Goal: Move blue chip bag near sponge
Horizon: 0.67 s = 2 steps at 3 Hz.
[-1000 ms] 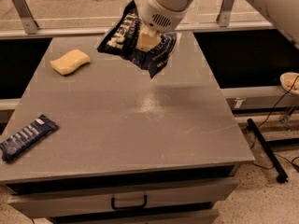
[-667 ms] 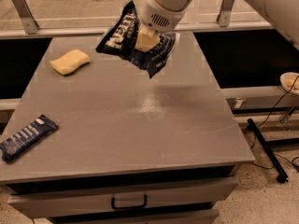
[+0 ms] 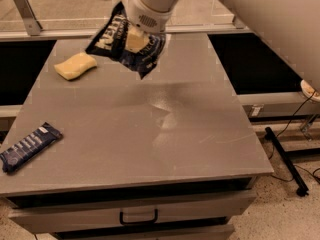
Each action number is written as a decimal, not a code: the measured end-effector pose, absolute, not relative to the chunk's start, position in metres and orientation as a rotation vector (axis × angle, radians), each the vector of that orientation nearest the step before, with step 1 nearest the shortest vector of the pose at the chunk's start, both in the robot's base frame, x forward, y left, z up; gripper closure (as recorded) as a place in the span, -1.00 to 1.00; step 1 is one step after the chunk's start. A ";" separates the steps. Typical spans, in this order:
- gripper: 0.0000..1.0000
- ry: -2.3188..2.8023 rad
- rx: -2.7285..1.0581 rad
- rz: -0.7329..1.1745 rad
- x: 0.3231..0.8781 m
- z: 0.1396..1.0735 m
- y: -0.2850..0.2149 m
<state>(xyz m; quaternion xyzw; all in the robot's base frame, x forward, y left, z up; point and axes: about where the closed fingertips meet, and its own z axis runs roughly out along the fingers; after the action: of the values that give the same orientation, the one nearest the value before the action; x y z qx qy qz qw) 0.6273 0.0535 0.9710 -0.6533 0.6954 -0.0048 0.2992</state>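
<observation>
1. Dark blue bar wrapper (image 3: 30, 146): flat at the near left table edge, well below and left of the gripper. Not a task item.
2. Sponge (image 3: 75, 65): lies on the table (image 3: 200, 134), just left of the gripper and a little lower.
3. Blue chip bag (image 3: 111, 38): hangs clear of the table top, its left corner near the sponge but apart from it.
4. Gripper (image 3: 136, 40): over the far part of the table, clamped on the bag's middle.
5. Step in hand, as judged: carry leg, nearly finished. The next move calls for a short descent and release beside the sponge, not on top of it.
6. Versus the frame a second back: gripper and bag have shifted left towards the sponge. Sponge and wrapper are unmoved.
</observation>
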 end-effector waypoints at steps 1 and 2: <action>1.00 1.827 -1.687 0.061 0.676 0.959 0.099; 1.00 1.825 -1.622 0.181 0.702 0.948 0.131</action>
<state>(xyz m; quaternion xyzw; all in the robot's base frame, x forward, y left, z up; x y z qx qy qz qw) 0.7024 0.1314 0.9476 -0.6231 0.7011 0.0696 0.3395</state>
